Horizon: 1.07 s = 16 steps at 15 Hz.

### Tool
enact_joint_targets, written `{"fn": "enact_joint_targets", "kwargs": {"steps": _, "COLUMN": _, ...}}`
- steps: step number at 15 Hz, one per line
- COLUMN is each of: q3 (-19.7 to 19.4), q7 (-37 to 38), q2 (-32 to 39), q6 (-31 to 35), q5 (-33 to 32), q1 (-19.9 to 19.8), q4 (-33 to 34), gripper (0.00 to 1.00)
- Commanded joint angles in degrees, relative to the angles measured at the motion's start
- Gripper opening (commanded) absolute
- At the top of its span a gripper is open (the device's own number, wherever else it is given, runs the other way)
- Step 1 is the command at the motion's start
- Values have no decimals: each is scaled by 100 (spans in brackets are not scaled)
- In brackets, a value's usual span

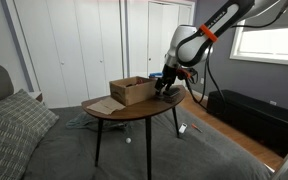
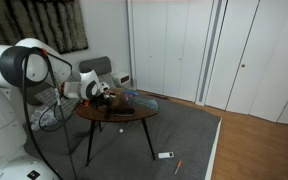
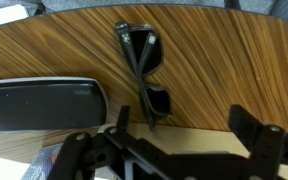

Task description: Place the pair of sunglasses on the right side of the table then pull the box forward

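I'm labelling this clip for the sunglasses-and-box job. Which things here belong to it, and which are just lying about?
Belong to the job:
pair of sunglasses
box
table
gripper, open

Just lying about:
tan sheet
grey flat object
cushion

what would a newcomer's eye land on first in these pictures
A white robot arm reaches over the small wooden table, its gripper low beside the brown cardboard box. In the wrist view, dark sunglasses lie on the striped wood just ahead of the open gripper.
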Motion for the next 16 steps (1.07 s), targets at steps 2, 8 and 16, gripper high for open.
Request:
{"fn": "enact_joint_targets", "kwargs": {"steps": 2, "q3": -145, "q7": -537, "q2": 362, "q6": -99, "q5": 257, "q1": 63, "q4": 371, "gripper": 76}}
{"fn": "enact_joint_targets", "kwargs": {"steps": 8, "q3": -234, "q7": -709, "q2": 525, "q6": -253, "q5": 254, "q1": 24, "q4": 515, "gripper": 36}}
{"fn": "enact_joint_targets", "kwargs": {"steps": 16, "q3": -351, "q7": -749, "q2": 601, "q6": -343, "q5": 156, "q1": 13, "q4": 517, "gripper": 12}}
